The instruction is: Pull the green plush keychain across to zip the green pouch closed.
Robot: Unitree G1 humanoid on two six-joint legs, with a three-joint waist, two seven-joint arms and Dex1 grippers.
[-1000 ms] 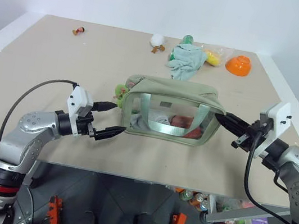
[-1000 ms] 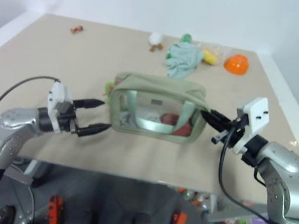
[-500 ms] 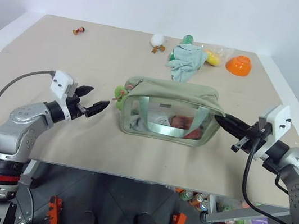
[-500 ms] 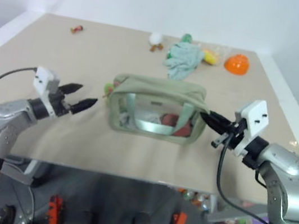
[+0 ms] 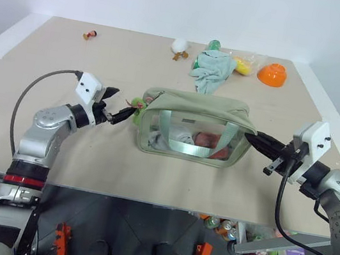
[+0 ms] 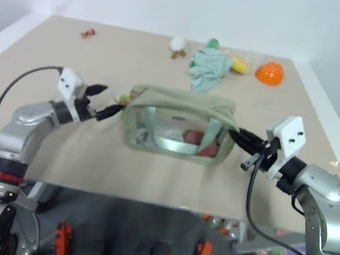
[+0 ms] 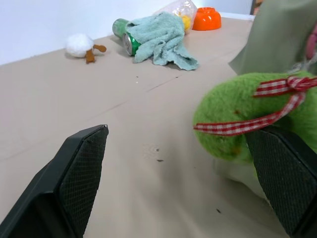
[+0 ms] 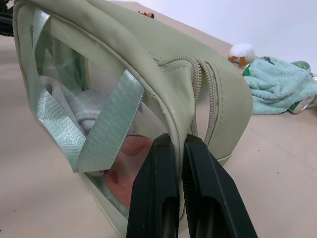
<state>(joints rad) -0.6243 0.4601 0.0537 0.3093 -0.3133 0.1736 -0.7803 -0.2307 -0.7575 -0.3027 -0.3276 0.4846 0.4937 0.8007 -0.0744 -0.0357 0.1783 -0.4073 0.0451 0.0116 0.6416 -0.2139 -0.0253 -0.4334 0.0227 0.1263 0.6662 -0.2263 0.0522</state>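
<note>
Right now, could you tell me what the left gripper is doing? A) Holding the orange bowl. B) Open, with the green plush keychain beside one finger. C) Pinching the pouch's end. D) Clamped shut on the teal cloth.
B: the left gripper has its fingers spread wide, with the green plush keychain against one of them, not yet gripped, at the green pouch's end.

In the left wrist view the green plush keychain (image 7: 247, 119) runs past the frame's edge, and the far finger (image 7: 290, 183) covers its lower part; whether that finger touches the plush cannot be told. The green pouch (image 7: 282, 39) is cut off there too. Just past the right gripper (image 8: 179, 144) tips, the pouch's end seam is hidden, so it is probably pinched. Contents behind the clear side stay indistinct.
</note>
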